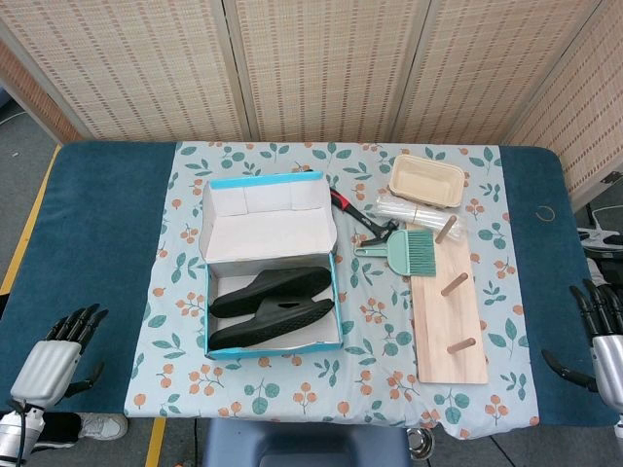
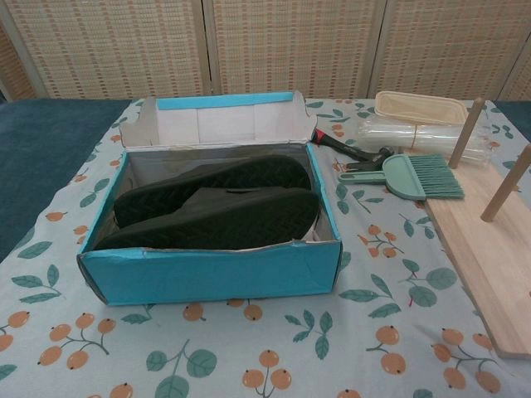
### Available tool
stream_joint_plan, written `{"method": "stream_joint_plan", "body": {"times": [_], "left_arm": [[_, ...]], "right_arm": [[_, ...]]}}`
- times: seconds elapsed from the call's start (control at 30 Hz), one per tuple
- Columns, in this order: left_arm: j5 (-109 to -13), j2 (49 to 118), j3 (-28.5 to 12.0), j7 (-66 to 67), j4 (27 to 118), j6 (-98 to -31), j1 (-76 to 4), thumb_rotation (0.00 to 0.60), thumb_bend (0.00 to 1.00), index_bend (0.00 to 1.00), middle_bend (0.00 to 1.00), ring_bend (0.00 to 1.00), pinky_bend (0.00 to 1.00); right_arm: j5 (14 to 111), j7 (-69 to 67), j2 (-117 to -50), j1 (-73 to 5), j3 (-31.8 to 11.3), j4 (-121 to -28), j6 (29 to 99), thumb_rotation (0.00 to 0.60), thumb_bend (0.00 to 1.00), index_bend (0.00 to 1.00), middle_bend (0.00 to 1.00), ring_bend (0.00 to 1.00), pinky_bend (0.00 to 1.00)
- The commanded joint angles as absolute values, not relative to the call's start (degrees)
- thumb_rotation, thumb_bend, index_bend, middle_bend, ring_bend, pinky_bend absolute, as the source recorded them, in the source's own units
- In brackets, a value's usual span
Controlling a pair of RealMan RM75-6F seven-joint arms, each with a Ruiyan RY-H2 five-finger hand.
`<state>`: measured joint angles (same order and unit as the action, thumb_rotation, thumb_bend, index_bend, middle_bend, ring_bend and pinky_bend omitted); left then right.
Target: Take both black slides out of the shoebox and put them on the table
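Fingers: your left hand (image 1: 54,352) and right hand (image 1: 605,336) hang spread and empty off the counter's (image 1: 107,214) near corners. Two black rubber slides (image 1: 273,304) lie side by side inside the open turquoise cardboard shoebox (image 1: 219,352), awaiting you.

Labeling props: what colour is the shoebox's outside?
Bright turquoise blue on the shoebox outer walls, with a white interior; clearest in the chest view.

Shoebox (image 2: 207,269): I see it open at the counter's middle, turquoise walls, lid flap standing up behind.
Slides (image 2: 220,207): both black, lying inside the box, soles up, side by side and touching.
Brush (image 2: 415,177): green, right of the box, toward the far edge.
Wooden board (image 2: 489,265): at the right edge, pegs upright.
Cloth (image 2: 274,356): leaf-and-berry print over my counter (image 2: 41,141).
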<state>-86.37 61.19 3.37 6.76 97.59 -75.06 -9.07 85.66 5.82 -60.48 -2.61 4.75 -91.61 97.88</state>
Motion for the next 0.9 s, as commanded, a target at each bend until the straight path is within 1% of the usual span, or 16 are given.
{"method": "stream_joint_plan", "body": {"times": [0.03,0.13,0.23,0.37,0.47,0.57,0.6,0.73,0.9], "left_arm": [[-86.93,62.01,3.44,6.51,96.95,-74.84,-9.31,0.6,0.43,0.0,0.0,0.0,0.14],[-88.12,63.79,3.32,4.29,96.04,-75.16,-9.54,0.6,0.43,0.0,0.0,0.0,0.14],[-89.68,65.49,2.77,-0.91,96.62,-74.3,-10.94,0.6,0.42,0.0,0.0,0.0,0.15],[-90.24,67.82,-0.78,-1.93,98.98,-72.26,-15.08,0.6,0.43,0.0,0.0,0.0,0.18],[-86.96,69.27,-3.22,-0.49,101.22,-68.22,-18.19,0.6,0.43,0.0,0.03,0.01,0.21],[-81.32,71.23,-5.63,3.42,102.68,-62.59,-21.98,0.6,0.43,0.02,0.05,0.03,0.23],[-79.96,72.07,-6.2,4.85,102.67,-61.63,-22.85,0.6,0.43,0.02,0.05,0.03,0.23],[-75.12,76.33,-8.02,9.81,101.81,-59.45,-25.75,0.6,0.43,0.05,0.1,0.07,0.29],[-71.09,81.4,-9.07,14.73,98.63,-57.94,-28.85,0.6,0.43,0.08,0.14,0.08,0.28]], "right_arm": [[85.26,6.5,-60.14,-1.67,3.26,-92.81,96.49,0.387,0.14,0.0,0.0,0.0,0.0],[85.31,4.97,-59.7,-1.55,2.89,-92.48,95.49,0.388,0.14,0.0,0.0,0.0,0.0],[85.53,2.82,-59.04,-1.09,2.26,-92.28,95.71,0.387,0.14,0.0,0.0,0.0,0.0],[86.24,1.12,-58.63,-0.85,2.12,-91.82,94.77,0.387,0.14,0.0,0.0,0.0,0.0],[86.54,1.05,-58.55,-0.85,1.98,-91.8,94.03,0.387,0.14,0.0,0.0,0.0,0.0],[87.08,1.05,-58.48,-0.67,1.86,-91.91,93.63,0.388,0.14,0.0,0.0,0.0,0.0],[87.08,1.06,-58.47,-0.62,1.8,-91.92,93.48,0.387,0.14,0.0,0.0,0.0,0.0],[86.93,0.69,-58.29,-0.51,1.51,-92.01,92.58,0.387,0.14,0.0,0.0,0.0,0.0],[87.07,0.17,-58.06,-0.41,1.2,-91.9,91.74,0.386,0.14,0.0,0.0,0.0,0.0]]}}
